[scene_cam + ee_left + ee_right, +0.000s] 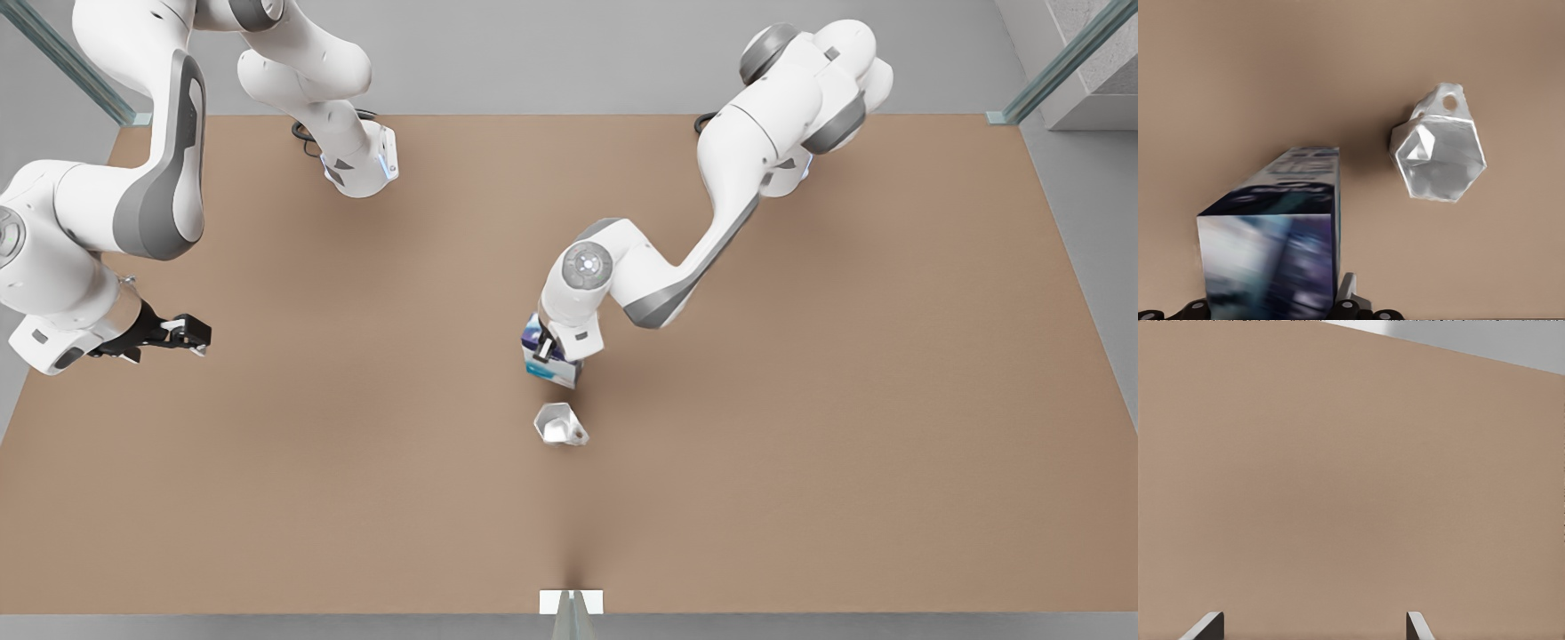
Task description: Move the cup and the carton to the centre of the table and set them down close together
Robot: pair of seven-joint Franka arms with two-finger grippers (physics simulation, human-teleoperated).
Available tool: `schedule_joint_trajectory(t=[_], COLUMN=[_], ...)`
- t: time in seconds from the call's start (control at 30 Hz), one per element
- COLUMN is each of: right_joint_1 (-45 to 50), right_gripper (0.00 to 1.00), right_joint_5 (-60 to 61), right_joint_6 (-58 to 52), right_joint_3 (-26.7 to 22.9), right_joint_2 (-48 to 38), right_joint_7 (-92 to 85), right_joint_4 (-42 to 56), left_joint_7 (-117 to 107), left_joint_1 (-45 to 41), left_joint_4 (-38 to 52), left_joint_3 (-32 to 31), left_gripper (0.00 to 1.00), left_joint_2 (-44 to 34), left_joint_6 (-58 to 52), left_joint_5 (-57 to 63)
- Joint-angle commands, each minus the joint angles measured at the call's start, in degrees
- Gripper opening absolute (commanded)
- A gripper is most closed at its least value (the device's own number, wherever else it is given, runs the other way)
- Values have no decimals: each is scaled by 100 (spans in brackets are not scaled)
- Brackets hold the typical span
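Left fingers (553,348) around carton (544,363), beside cup (558,424).

A little white bracket (571,602) sits at the near edge, dead centre. Grey floor (569,53) lies beyond that bracket, with two glassy rails (67,58) slanting in from the far corners.

front view high overhead, facing down; wrist views close above table (800,444); left wrist shares centre with front.
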Motion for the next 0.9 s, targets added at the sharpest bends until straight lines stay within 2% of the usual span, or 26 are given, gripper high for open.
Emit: schedule_joint_trajectory(t=[0.0, 0.13, 0.17, 0.2, 0.27, 0.33, 0.37, 0.67, 0.73, 0.87], right_joint_1=[0, 8, 0, 0, 0, 0, 0, 0, 0, 0], right_gripper=[100, 100, 100, 100, 100, 100, 100, 100, 100, 100], right_joint_5=[0, 0, 0, 0, 0, 0, 0, 0, 0, 9], right_joint_6=[0, 0, 0, 0, 0, 9, 0, 18, 18, 9], right_joint_3=[0, 0, 0, 0, 0, 0, 0, 0, 0, 0], right_joint_2=[1, 1, -8, -7, -8, -8, -16, -34, -34, -43], right_joint_7=[-1, -10, -10, -10, -10, -18, -18, -18, -18, -27], right_joint_4=[0, 9, 9, 9, 18, 18, 18, 27, 27, 35], left_joint_7=[2, -86, -86, -86, -103, -103, -103, -68, -15, 28], left_joint_1=[-1, -98, -106, -106, -106, -106, -98, -106, -106, -106], left_joint_4=[-5, -110, -110, -110, -110, -110, -110, -119, -119, -119], left_joint_3=[1, 19, 19, 19, 19, 10, 10, 19, 19, 19], left_gripper=[51, 51, 54, 62, 66, 88, 94, 95, 100, 100], left_joint_2=[9, 88, 88, 70, 70, 61, 53, 53, 53, -18], left_joint_6=[-5, 100, 91, 56, 56, 39, 21, 21, 12, -75], left_joint_5=[70, 193, 219, 219, 219, 219, 219, 219, 228, 228])
